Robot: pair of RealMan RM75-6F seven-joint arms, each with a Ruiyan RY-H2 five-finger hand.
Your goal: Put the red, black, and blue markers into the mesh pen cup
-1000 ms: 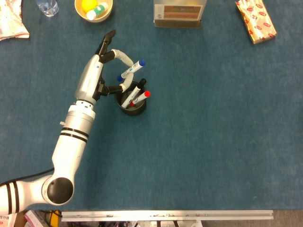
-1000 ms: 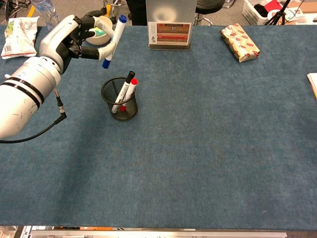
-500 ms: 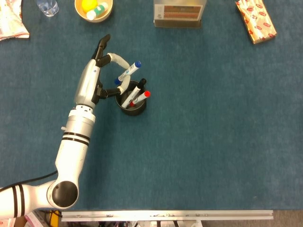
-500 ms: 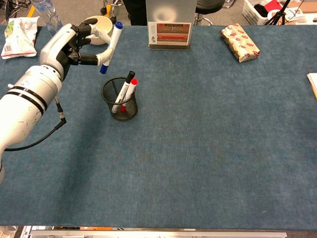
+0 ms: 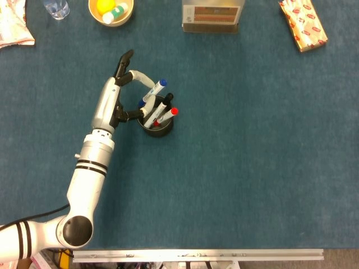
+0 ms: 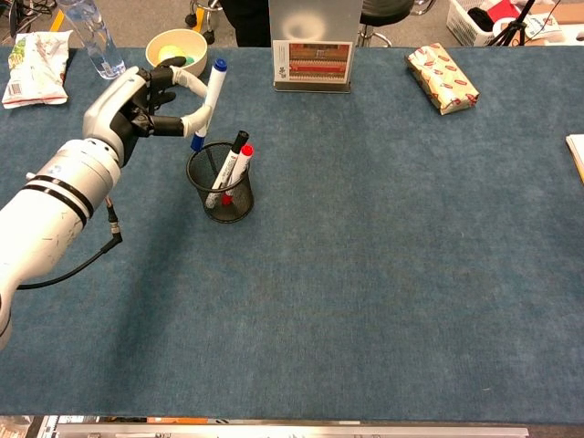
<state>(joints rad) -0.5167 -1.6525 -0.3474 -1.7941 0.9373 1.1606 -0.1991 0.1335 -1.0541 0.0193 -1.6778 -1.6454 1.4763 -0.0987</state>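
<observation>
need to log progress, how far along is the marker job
Done: the black marker and red marker stand in the cup. In hand: the left hand holds the blue marker just above the cup's rim. Left: lower it in and let go.

The lower ends of the black marker [image 6: 235, 151] and red marker [image 6: 239, 164] were hidden inside the mesh cup [image 6: 222, 192]. At ten o'clock, the water bottle [image 5: 56, 8] and snack bag [image 5: 13, 23] were cut off by the edge. The sign's [image 6: 311, 60] print was too small to read.
</observation>
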